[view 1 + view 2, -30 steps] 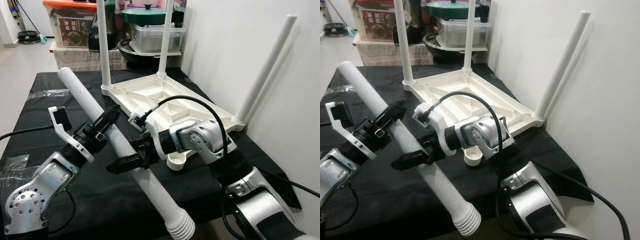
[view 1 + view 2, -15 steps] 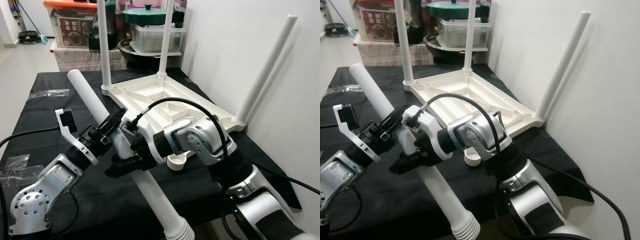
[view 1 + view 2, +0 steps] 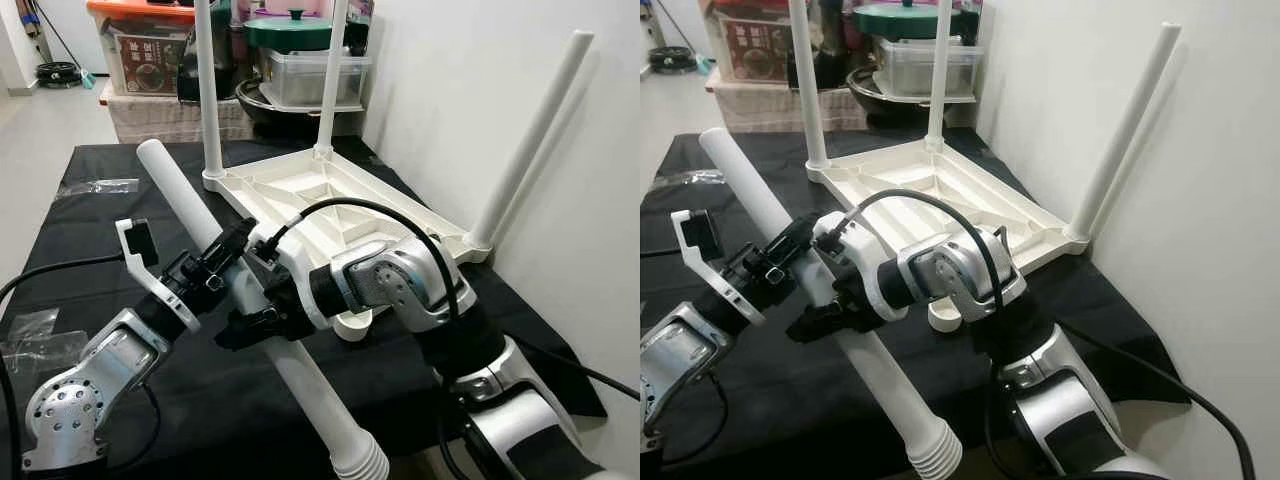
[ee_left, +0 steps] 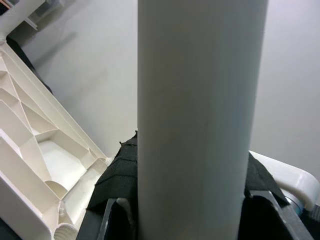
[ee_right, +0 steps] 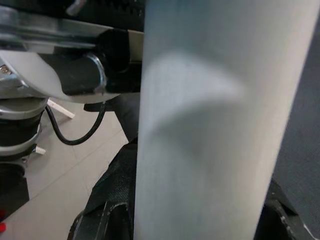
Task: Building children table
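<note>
Leg: long white plastic tube table leg (image 3: 195, 225) with a ribbed threaded end (image 3: 362, 462) lay aslant above the black cloth, held up by both grippers near its middle, threaded end toward the robot and rounded end pointing away.
Left gripper: left gripper (image 3: 222, 258) had its black fingers closed around the leg on the far side of the other gripper; in the left wrist view the leg (image 4: 200, 120) blocked the middle of the frame.
Right gripper: right gripper (image 3: 262, 322) was clamped on the same leg just nearer the threaded end, almost touching the left one; the right wrist view was blurred, the leg (image 5: 210, 125) a pale column.
Tabletop: white ribbed plastic tabletop (image 3: 330, 205) lay upside down on the cloth beyond the grippers, near the wall.
Fitted legs: three white legs stood up from its corners, two at the far end (image 3: 207, 90) (image 3: 331, 75) with their tops cut off by the frame, one at the wall-side corner (image 3: 528, 135) leaning outward.
Empty socket: round white corner socket (image 3: 351, 322) showed under the right forearm, partly hidden by it.
Surface: table under a black cloth (image 3: 90, 215), a clear plastic bag (image 3: 98, 185) on its far left part, another (image 3: 25, 335) at the left edge.
Room: white wall (image 3: 470, 80) on the right; beyond the table, a clear storage box with an orange lid (image 3: 140, 40), a green pot lid (image 3: 288, 30) and a clear lidded tub (image 3: 300, 75), all partly hidden.
</note>
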Tool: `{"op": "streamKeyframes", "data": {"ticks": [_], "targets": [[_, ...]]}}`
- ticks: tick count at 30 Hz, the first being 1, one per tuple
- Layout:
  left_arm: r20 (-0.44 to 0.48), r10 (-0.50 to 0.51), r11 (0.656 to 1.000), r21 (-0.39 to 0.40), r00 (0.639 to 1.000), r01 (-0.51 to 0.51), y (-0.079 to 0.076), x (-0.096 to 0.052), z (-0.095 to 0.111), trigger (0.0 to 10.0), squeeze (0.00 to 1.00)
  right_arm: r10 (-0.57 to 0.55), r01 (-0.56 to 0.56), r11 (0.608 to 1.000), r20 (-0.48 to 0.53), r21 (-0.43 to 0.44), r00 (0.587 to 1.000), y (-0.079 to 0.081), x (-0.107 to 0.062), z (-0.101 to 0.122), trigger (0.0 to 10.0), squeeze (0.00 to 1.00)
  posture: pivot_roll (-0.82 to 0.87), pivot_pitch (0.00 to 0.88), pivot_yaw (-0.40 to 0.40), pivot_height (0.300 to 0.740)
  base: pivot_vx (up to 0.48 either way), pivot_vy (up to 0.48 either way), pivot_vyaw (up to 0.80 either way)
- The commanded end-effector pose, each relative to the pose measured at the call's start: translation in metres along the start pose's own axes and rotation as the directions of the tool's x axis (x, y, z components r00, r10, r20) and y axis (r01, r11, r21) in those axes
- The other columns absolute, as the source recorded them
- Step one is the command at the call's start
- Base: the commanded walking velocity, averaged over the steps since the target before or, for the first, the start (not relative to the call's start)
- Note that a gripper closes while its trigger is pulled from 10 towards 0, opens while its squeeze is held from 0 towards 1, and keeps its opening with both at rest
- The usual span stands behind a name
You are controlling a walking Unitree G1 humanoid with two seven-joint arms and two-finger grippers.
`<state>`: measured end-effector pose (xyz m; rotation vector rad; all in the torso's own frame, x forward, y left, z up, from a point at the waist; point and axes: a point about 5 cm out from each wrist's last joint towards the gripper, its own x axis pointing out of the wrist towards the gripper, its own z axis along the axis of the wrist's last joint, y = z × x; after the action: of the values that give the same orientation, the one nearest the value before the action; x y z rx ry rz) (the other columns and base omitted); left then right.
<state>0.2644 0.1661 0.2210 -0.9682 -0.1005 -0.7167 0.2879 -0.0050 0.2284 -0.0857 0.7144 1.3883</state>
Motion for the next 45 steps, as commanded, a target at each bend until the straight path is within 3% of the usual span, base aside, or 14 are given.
{"op": "streamKeyframes", "data": {"ticks": [1, 4, 5, 16, 17, 18, 25, 27, 28, 30, 32, 36, 37, 45], "targets": [[0.026, -0.010, 1.000, 0.006, 1.000, 0.010, -0.001, 0.003, 0.001, 10.0, 0.00, 0.040, -0.040, 0.999, -0.027, -0.013, 0.999, 0.009, 0.008, -0.003, 0.0, 0.00, 0.02, 0.000, -0.099, 0.740, 0.000, 0.000, 0.00], [0.046, -0.018, 0.999, 0.045, 0.999, 0.015, -0.003, 0.002, 0.003, 10.0, 0.00, 0.034, -0.034, 0.999, -0.018, -0.004, 0.999, 0.008, 0.008, -0.002, 0.0, 0.00, 0.02, 0.000, -0.099, 0.740, 0.000, 0.000, 0.00], [0.056, -0.025, 0.997, 0.069, 0.998, 0.022, -0.004, 0.001, 0.003, 10.0, 1.00, 0.033, -0.033, 0.999, -0.010, 0.002, 0.999, 0.008, 0.008, -0.001, 0.0, 0.00, 0.02, 0.000, -0.100, 0.740, 0.000, 0.000, 0.00], [0.125, -0.034, 0.995, 0.099, 0.992, 0.021, -0.009, -0.014, 0.022, 10.0, 1.00, -0.089, 0.082, 0.994, 0.100, 0.073, 0.991, -0.020, -0.016, 0.001, 0.0, 0.00, 0.03, 0.000, -0.103, 0.740, 0.000, 0.000, 0.00], [0.131, -0.036, 0.994, 0.105, 0.991, 0.023, -0.009, -0.017, 0.024, 10.0, 0.35, -0.113, 0.103, 0.991, 0.118, 0.083, 0.987, -0.025, -0.021, 0.002, 0.0, 0.00, 0.03, 0.000, -0.103, 0.740, 0.000, 0.000, 0.00], [0.132, -0.038, 0.993, 0.116, 0.991, 0.023, -0.010, -0.019, 0.025, 10.0, 0.00, -0.138, 0.126, 0.988, 0.137, 0.092, 0.981, -0.030, -0.027, 0.004, 0.0, 0.00, 0.03, 0.000, -0.103, 0.740, 0.000, 0.000, 0.00], [0.151, 0.006, 0.992, 0.128, 0.989, -0.025, -0.006, -0.028, 0.021, 10.0, 0.00, -0.319, 0.290, 0.946, 0.242, 0.147, 0.917, -0.062, -0.061, 0.012, 0.0, 0.00, 0.04, 0.000, -0.105, 0.740, 0.000, 0.000, 0.00], [0.163, 0.020, 0.991, 0.128, 0.986, -0.042, -0.005, -0.030, 0.021, 10.0, 0.00, -0.439, 0.394, 0.898, 0.337, 0.198, 0.833, -0.079, -0.087, 0.021, 0.0, 0.00, 0.04, 0.000, -0.103, 0.740, 0.000, 0.000, 0.00], [0.163, 0.020, 0.991, 0.128, 0.986, -0.042, -0.005, -0.030, 0.021, 10.0, 0.00, -0.439, 0.394, 0.898, 0.337, 0.198, 0.833, -0.079, -0.087, 0.021, 0.0, 0.00, 0.04, 0.000, -0.103, 0.740, 0.000, 0.000, 0.00], [0.167, 0.041, 0.989, 0.136, 0.985, -0.064, -0.003, -0.032, 0.021, 10.0, 0.00, -0.542, 0.487, 0.840, 0.424, 0.239, 0.726, -0.089, -0.110, 0.031, 0.0, 0.00, 0.04, 0.000, -0.099, 0.740, 0.000, 0.000, 0.00], [0.167, 0.048, 0.987, 0.141, 0.985, -0.072, -0.002, -0.033, 0.021, 10.0, 0.00, -0.571, 0.521, 0.818, 0.450, 0.244, 0.686, -0.092, -0.117, 0.034, 0.0, 0.00, 0.04, 0.000, -0.099, 0.740, 0.000, 0.000, 0.00], [0.162, 0.086, 0.980, 0.163, 0.983, -0.113, 0.002, -0.037, 0.019, 10.0, 0.00, -0.621, 0.591, 0.760, 0.569, 0.271, 0.539, -0.096, -0.136, 0.043, 0.0, 0.00, 0.04, 0.000, -0.097, 0.740, 0.000, 0.000, 0.00], [0.163, 0.108, 0.976, 0.169, 0.981, -0.135, 0.005, -0.038, 0.017, 10.0, 0.00, -0.620, 0.620, 0.743, 0.607, 0.251, 0.497, -0.096, -0.138, 0.043, 10.0, 0.00, 0.05, 0.000, -0.098, 0.740, 0.000, 0.000, 0.00], [0.167, 0.176, 0.962, 0.179, 0.970, -0.205, 0.012, -0.039, 0.010, 10.0, 0.00, -0.619, 0.660, 0.724, 0.613, 0.202, 0.492, -0.099, -0.118, 0.023, 10.0, 0.00, 0.05, 0.000, -0.092, 0.740, 0.000, 0.000, 0.00]]}}
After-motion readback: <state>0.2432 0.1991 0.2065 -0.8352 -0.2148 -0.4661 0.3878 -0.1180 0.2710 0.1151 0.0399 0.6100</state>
